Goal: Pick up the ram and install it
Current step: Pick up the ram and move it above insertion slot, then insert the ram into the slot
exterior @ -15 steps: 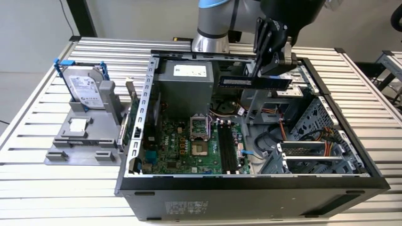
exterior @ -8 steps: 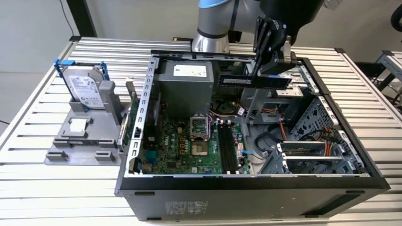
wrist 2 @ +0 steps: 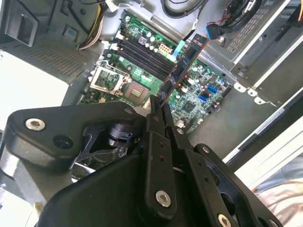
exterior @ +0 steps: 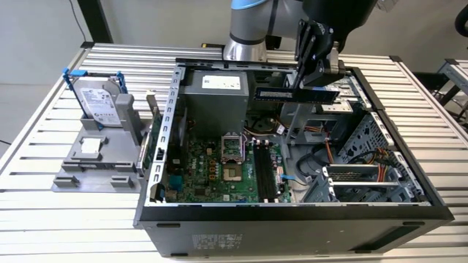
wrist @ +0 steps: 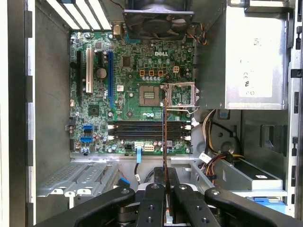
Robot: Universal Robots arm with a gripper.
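Note:
My gripper (exterior: 316,82) is shut on the ram (exterior: 296,94), a long blue stick held level, on edge, above the open computer case, over its back right part in the exterior view. In both wrist views the ram (wrist 2: 182,71) (wrist: 164,127) shows edge-on, sticking out from between the black fingers (wrist 2: 154,124) (wrist: 156,194). The black memory slots (exterior: 264,175) (wrist: 149,130) (wrist 2: 142,52) lie on the green motherboard (exterior: 201,170) well below the stick, with nothing in them.
A grey power supply (exterior: 216,98) and cables sit below the gripper. A metal drive cage (exterior: 365,181) fills the case's right side. Outside the case, at the exterior view's left, a hard drive (exterior: 102,107) stands in a grey holder.

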